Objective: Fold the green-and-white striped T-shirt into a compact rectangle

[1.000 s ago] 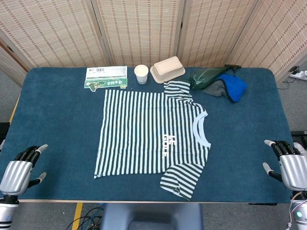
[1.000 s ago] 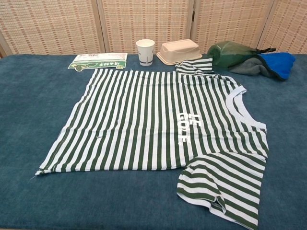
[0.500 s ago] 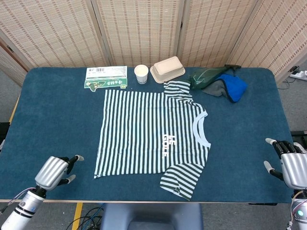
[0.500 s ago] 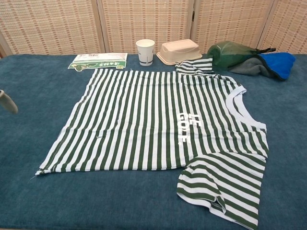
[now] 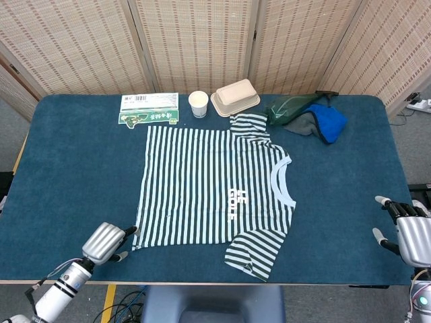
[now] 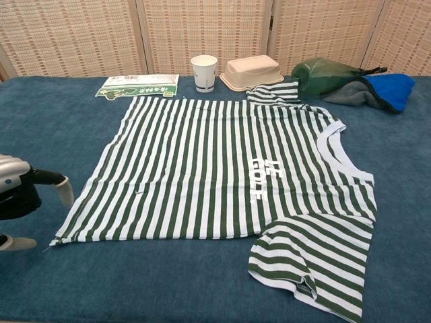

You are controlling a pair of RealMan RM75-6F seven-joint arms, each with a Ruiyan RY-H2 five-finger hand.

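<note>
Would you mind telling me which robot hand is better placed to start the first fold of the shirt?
Left. The left robot hand sits beside the striped T-shirt's near hem corner, while the right robot hand is well clear of the shirt.

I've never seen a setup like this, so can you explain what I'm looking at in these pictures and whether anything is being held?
These are two cameras on a robot with two arms: one looks down from its head, one looks forward from its chest. A striped T-shirt lies flat on a blue table. The left robot hand sits by the shirt's near bottom corner, fingers apart, holding nothing. The right robot hand waits at the table's edge, also empty. At the back are a paper cup, a food box, a green packet and bundled cloth.
</note>
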